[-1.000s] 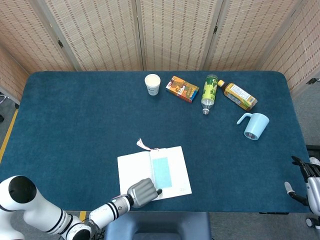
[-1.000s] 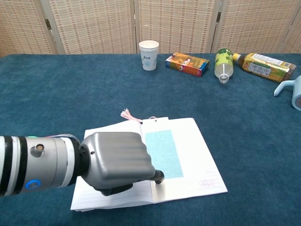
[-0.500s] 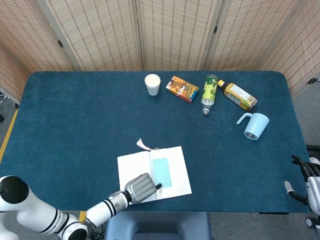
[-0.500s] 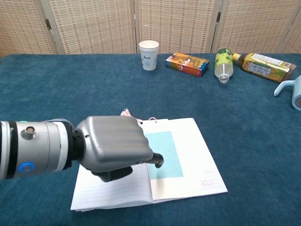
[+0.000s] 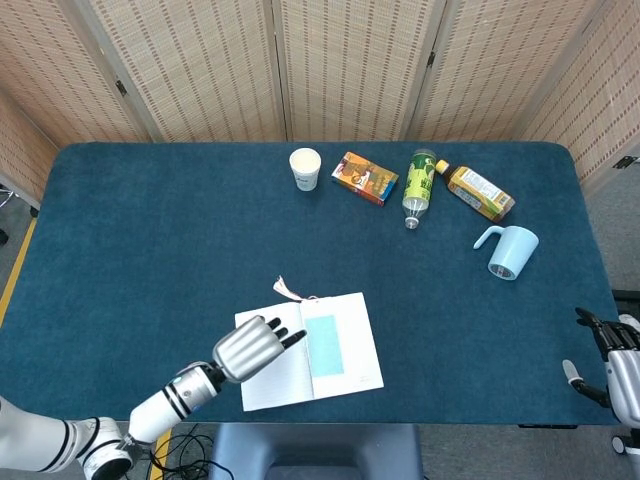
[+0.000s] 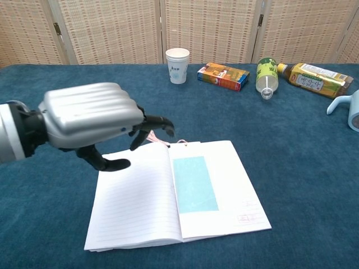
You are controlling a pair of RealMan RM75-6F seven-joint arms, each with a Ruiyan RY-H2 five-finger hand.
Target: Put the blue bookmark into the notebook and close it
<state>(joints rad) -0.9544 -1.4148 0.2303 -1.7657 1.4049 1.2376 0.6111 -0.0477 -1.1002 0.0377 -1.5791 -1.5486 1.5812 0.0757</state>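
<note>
Notebook (image 6: 168,196) lies open near the front edge of the blue bench (image 5: 150,250), blue bookmark (image 6: 194,184) flat on its right page beside the spine. Left robot hand (image 6: 92,120) hovers over the left page, fingers spread, holding nothing. Right robot hand (image 5: 612,365) sits at the bench's right edge, state can't be told.

Setting: staged indoor robot test area, lab-like. Table (image 5: 130,230) wearing a dark blue carpet-like cover; woven folding screens (image 5: 340,65) standing behind it as a backdrop. Assorted props lying along the far edge: paper cup (image 5: 305,168), snack box (image 5: 364,178), two bottles (image 5: 419,186) on their sides, light blue mug (image 5: 508,251).
</note>
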